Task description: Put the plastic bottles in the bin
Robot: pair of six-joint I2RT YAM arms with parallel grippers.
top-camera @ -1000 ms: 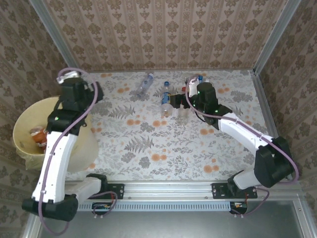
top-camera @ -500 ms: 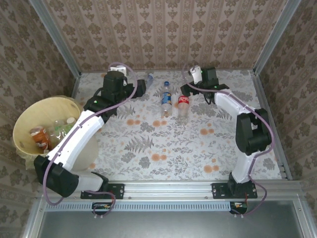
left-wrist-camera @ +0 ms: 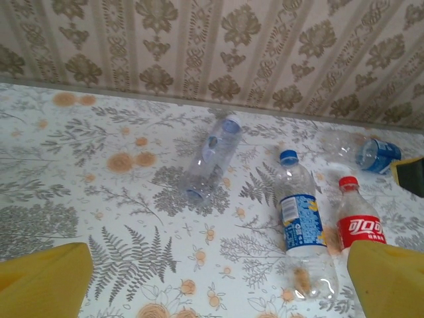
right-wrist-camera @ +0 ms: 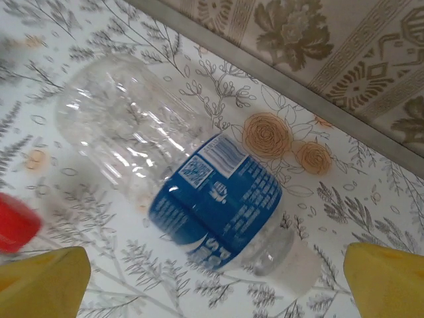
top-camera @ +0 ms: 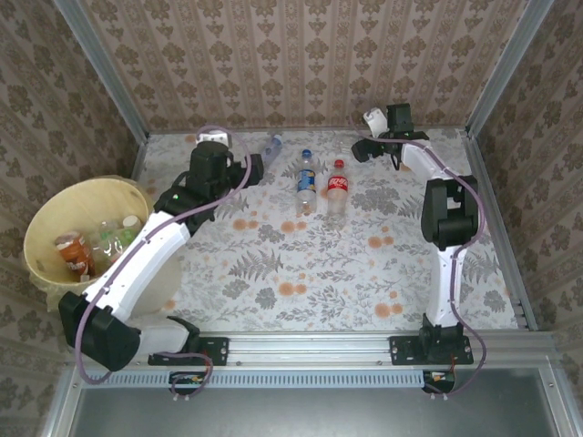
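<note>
Right wrist view: my right gripper hangs wide open over a blue-label bottle at the table far edge. The left gripper is open too. Next I reckon: lower, squeeze, haul it to the bin.

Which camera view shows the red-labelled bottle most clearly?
The left wrist view: the red-labelled bottle lies close, with its cap and label plain to see. The top external view shows the red-labelled bottle whole but small. A red cap at the right wrist view's left edge may be its.
</note>
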